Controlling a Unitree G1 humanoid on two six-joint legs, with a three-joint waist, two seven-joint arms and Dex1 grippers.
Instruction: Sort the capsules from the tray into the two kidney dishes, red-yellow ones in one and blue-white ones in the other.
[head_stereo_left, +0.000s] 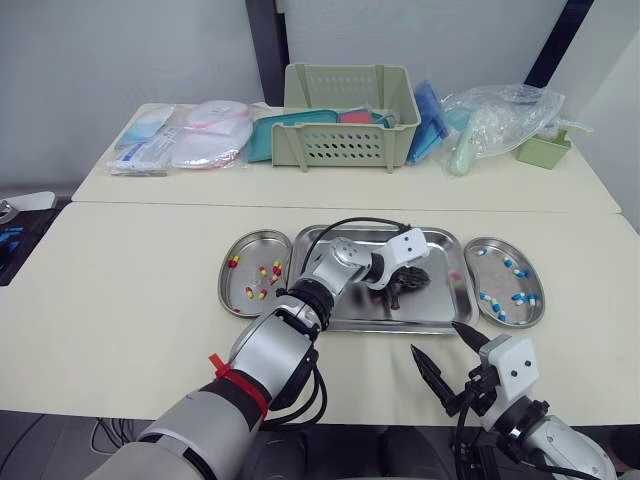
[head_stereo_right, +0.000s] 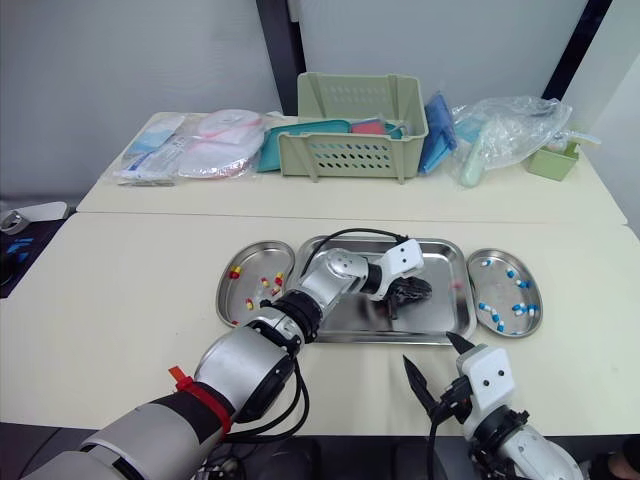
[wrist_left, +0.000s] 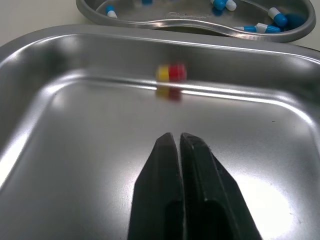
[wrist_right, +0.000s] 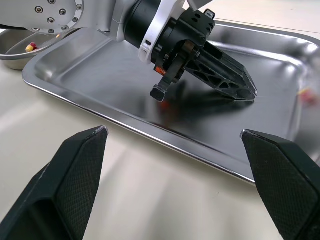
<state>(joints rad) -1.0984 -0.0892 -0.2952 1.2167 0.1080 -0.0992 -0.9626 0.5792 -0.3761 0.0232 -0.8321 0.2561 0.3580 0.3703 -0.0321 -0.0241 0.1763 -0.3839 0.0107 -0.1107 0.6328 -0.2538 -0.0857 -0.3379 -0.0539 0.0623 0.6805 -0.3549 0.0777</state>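
Left kidney dish (head_stereo_left: 224, 285): you find it just left of the tray, touching or nearly touching it. It holds several red-yellow capsules (head_stereo_left: 263, 271) whose long axes point at mixed angles.
Tray (head_stereo_left: 440, 250): it sits between the two dishes. The left arm crosses its left end and hides that part of the floor.
Left gripper (wrist_left: 176, 136): its fingers are pressed together with nothing between them. The tips sit low over the tray floor, right of centre.
Loose red-yellow capsule (wrist_left: 171, 73): it lies in the tray at the foot of the right wall. Its long axis runs along that wall, crosswise to the left gripper's fingers and apart from them. It is blurred in the left wrist view and only a faint smudge in the head views.
Right gripper (wrist_right: 173, 131): its fingers are spread wide and hold nothing. It hangs over the table at the tray's near right corner and overlaps that corner's rim in the head views.
Right kidney dish (head_stereo_left: 542, 300): it sits just right of the tray and holds several blue-white capsules (head_stereo_left: 520, 298) at mixed angles.
Far table: you see packets (head_stereo_left: 185, 140), a green basket (head_stereo_left: 345, 145) and a plastic bag (head_stereo_left: 500, 115). The print is too small to read.
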